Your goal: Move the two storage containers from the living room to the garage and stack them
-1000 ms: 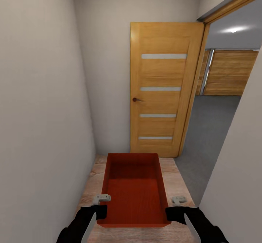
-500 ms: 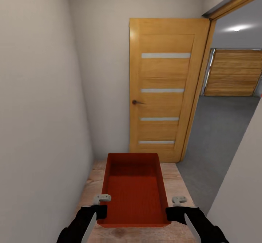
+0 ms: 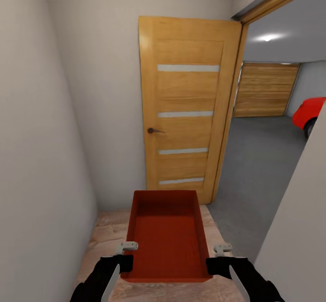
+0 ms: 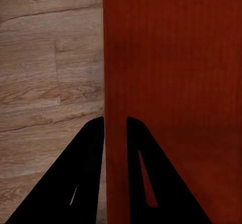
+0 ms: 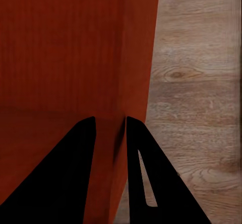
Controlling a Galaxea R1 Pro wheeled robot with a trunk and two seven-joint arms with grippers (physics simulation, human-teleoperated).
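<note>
Camera swung right, red car newly visible; both jaws clamped on storage container walls.

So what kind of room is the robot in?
Probably a narrow hallway just outside a garage: wood plank floor, pale walls close by, and an open wooden door leading to grey concrete floor and a red car.

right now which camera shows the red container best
The head view: the whole storage container shows from above, open and empty, held at both sides by the left gripper and right gripper. The left wrist view and right wrist view give close-ups of its walls.
</note>
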